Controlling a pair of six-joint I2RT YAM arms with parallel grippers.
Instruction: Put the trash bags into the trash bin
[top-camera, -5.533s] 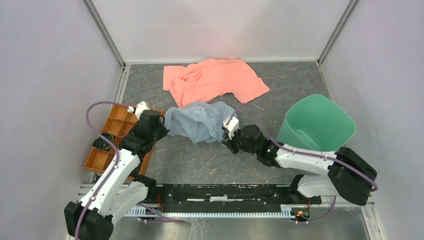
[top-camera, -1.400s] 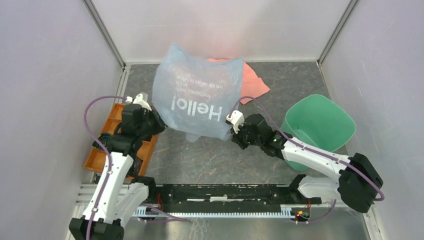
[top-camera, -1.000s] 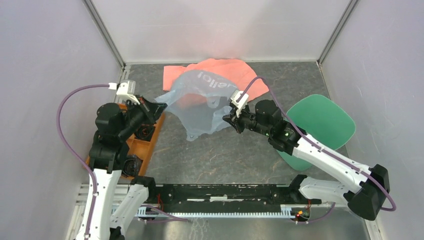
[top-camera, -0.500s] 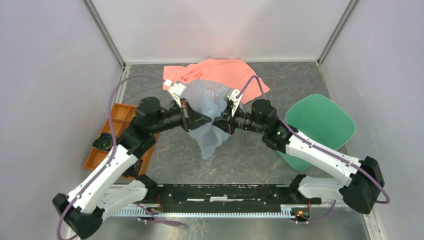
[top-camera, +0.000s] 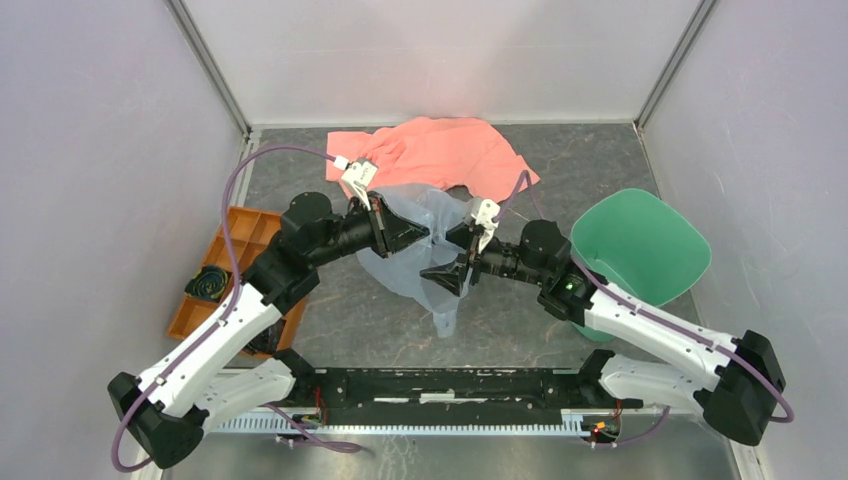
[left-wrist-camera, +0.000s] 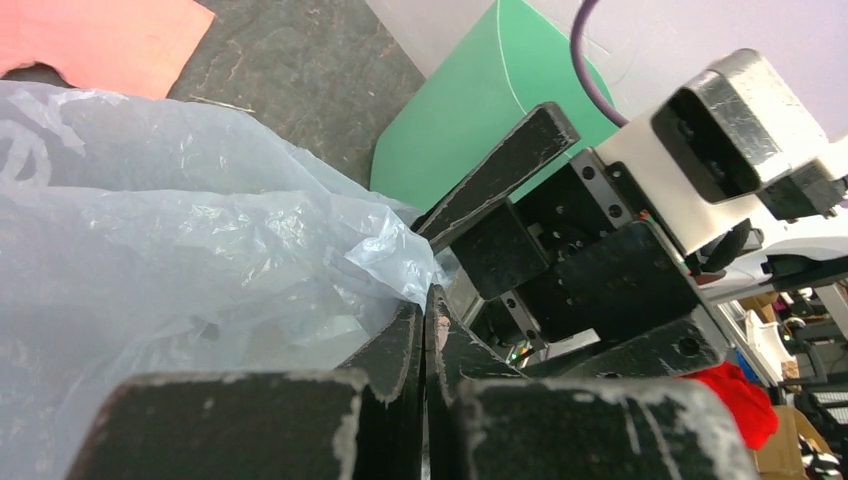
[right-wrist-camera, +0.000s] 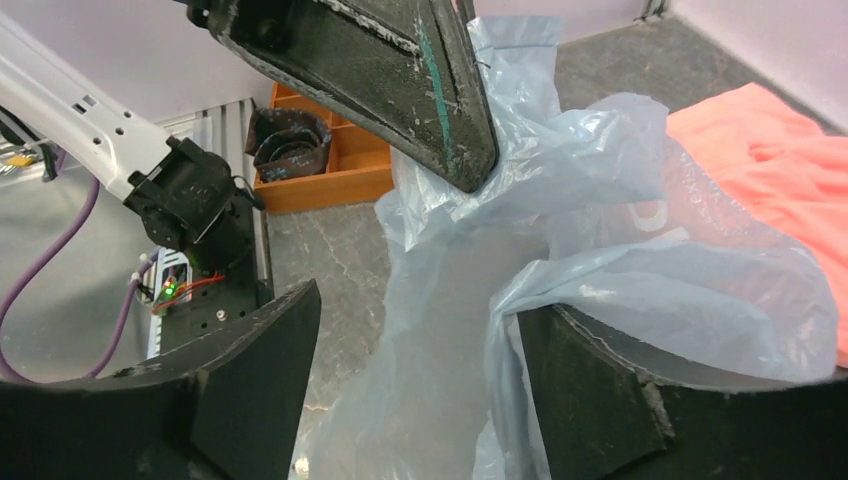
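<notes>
One thin translucent pale blue-grey plastic trash bag (top-camera: 405, 272) is hanging mid-table, long axis running far-to-near, crumpled tail pointing at the near edge. Left gripper (top-camera: 426, 237) is pinching its top edge, fingers pressed together on the film. Right gripper (top-camera: 448, 258) is sitting just beside, jaws spread wide, film draping between them unclamped. One green rounded-square plastic bin (top-camera: 610, 255) is standing at the right wall, mouth up, well apart from the bag, dark table (top-camera: 520, 320) showing between. One salmon-pink cloth (top-camera: 430, 155) is lying far, one orange compartment tray (top-camera: 240, 235) left.
</notes>
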